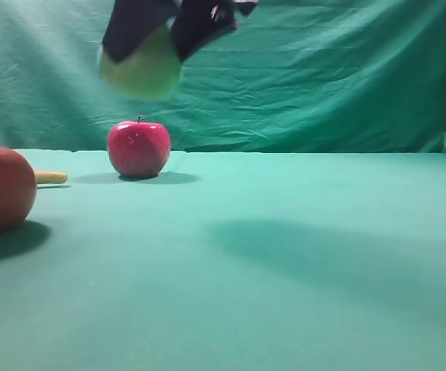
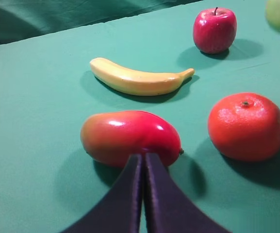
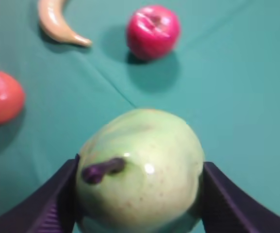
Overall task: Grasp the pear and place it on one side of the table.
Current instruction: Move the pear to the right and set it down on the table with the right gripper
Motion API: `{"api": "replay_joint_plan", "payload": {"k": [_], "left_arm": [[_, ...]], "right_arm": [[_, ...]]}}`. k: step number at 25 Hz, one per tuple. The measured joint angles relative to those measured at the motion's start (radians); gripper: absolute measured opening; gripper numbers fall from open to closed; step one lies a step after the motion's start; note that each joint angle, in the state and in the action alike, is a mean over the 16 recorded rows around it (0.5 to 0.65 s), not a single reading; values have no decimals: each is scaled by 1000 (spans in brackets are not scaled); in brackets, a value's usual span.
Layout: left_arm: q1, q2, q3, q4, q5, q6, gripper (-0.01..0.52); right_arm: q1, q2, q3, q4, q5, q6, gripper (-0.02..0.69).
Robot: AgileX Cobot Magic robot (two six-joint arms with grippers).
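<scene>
Pear (image 3: 140, 170) clamped between right gripper (image 3: 139, 194) jaws, stem toward camera, high above table (image 1: 284, 270), apple (image 1: 138, 148) below; left gripper (image 2: 143, 194) closed, empty.

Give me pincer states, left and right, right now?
Left pincer: closed, holding nothing, poised over the table.
Right pincer: closed on the pear, lifted above the table.

Both the left gripper (image 2: 143, 167) and right gripper (image 3: 139, 194) have 2 dark purple-black, smoothly curved, tapering fingers
</scene>
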Motion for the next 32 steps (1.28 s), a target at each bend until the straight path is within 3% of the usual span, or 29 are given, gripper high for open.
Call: {"api": "replay_joint_plan", "payload": {"k": [7, 13, 20, 26, 32], "left_arm": [[0, 0, 0, 0, 0, 0, 0], [0, 0, 0, 0, 0, 0, 0], [0, 0, 0, 0, 0, 0, 0], [0, 0, 0, 0, 0, 0, 0], [0, 0, 0, 0, 0, 0, 0]], "right_arm": [[-137, -153, 252, -134, -81, 194, 443], [-183, -136, 455, -100, -306, 216, 443], [-188, -16, 542, -59, -527, 220, 447], [-188, 57, 542, -55, -594, 220, 512], [-188, 72, 498, -53, -528, 220, 598]]}}
